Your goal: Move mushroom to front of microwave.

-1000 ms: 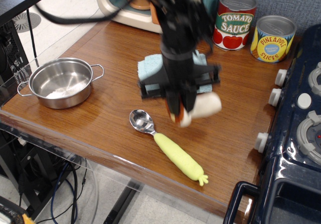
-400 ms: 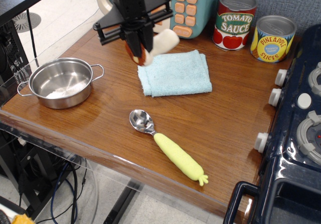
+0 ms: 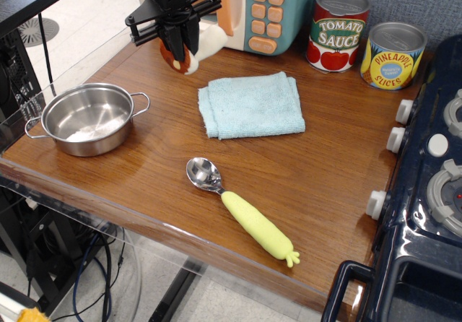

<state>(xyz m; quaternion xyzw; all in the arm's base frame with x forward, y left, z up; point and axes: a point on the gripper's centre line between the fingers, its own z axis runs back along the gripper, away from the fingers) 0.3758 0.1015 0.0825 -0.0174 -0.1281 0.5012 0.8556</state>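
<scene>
Over the far left part of the wooden table [image 3: 339, 185], the black gripper [image 3: 177, 48] hung just in front of the toy microwave [image 3: 249, 11], its fingers clenched on the plush mushroom [image 3: 193, 48]. The mushroom lay tilted in the grasp: its reddish-brown cap pointed down and left between the fingers, and its cream stem stuck out to the right, toward the microwave's orange door handle. Whether the mushroom touched the tabletop could not be told from this single view; it sat right before the microwave's cream body.

To the right of the handle, the teal panel with orange buttons faced the camera. Beside the microwave stood a Tomato Sauce can [image 3: 338, 29], and next to it a Pineapple Slices can [image 3: 392, 55], both upright against the grey wall.

A folded light-blue cloth [image 3: 250, 104] lay flat near the middle of the table, apart from the gripper. Nearer the front edge rested a spoon [image 3: 242, 210] with a yellow-green handle, its metal bowl pointing toward the back left. At the left edge sat a steel pot [image 3: 86, 118] with two side handles. The dark blue toy stove [image 3: 426, 192] filled the right side, its white knobs facing the table.
</scene>
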